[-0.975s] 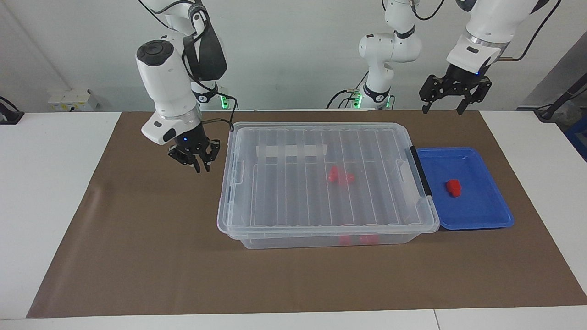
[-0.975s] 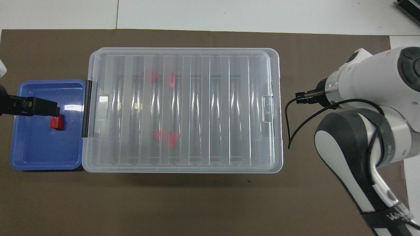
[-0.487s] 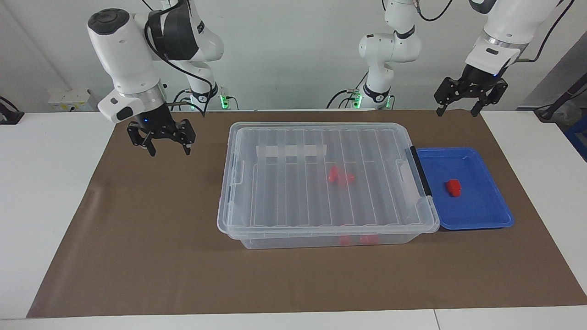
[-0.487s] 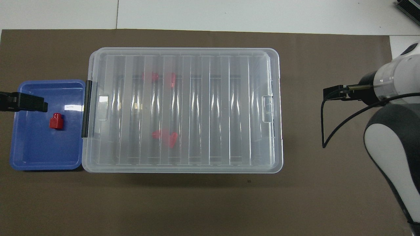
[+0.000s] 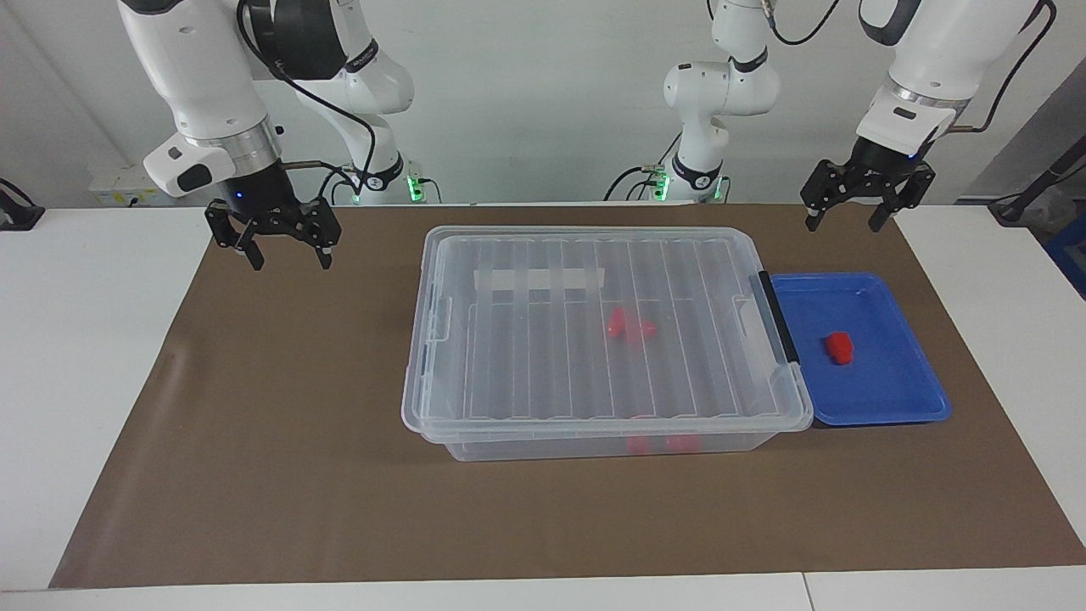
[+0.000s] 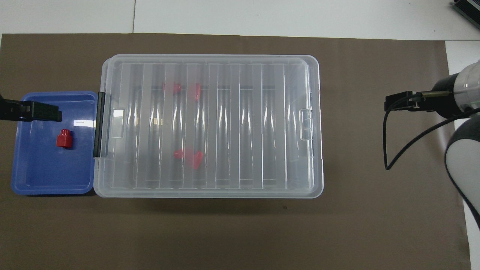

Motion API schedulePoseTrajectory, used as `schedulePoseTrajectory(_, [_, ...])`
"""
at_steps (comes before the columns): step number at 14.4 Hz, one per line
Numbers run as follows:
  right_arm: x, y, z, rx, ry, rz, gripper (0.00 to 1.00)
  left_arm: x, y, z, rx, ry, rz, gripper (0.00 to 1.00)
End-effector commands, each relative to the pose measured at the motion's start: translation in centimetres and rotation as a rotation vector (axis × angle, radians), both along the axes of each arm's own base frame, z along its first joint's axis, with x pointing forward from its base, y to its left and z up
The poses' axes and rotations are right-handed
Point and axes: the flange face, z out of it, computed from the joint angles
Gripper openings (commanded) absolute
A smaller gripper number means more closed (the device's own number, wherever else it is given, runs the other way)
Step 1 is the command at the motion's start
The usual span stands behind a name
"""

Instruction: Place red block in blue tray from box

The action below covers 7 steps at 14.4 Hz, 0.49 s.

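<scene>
The red block (image 5: 839, 347) lies in the blue tray (image 5: 891, 399), which sits against the clipped end of the box (image 5: 526, 356). The block also shows in the overhead view (image 6: 64, 138), in the tray (image 6: 48, 176) beside the box (image 6: 243, 127). The box's ribbed lid is on. My left gripper (image 5: 842, 222) is open and empty, raised over the tray's end of the mat, well clear of the block. My right gripper (image 5: 289, 259) is open and empty, raised over the mat beside the box's other end.
Several similar red pieces (image 5: 629, 326) lie inside the closed box, two more by its wall farthest from the robots (image 5: 662, 443). A brown mat (image 5: 254, 441) covers the table under everything. The right arm's cable (image 6: 390, 150) hangs over the mat.
My right gripper has risen, opened and drawn away from the box toward its own end of the table. My left gripper has stayed at about the same height. The red block has not moved.
</scene>
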Motion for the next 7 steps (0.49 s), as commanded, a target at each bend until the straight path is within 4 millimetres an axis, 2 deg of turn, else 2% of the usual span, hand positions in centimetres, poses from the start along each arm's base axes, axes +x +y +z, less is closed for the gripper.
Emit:
schedulePoseTrajectory(1, [-0.6,-1.0,1.7,0.005,0.031,-0.038,1.0,-0.2,0.2,-0.1,0.017,-0.018,-0.012,1.0])
schedulePoseTrajectory(5, [-1.7,-2.3,3.6,0.006,0.061,-0.059,1.0,0.7,1.1,-3.0,0.012,-0.062,0.006,1.0])
schedulePoseTrajectory(7, [-2.0,-3.3,3.5,0.005,0.079,-0.077,1.0,1.7,0.8,-4.0,0.011,-0.061,0.005,1.0])
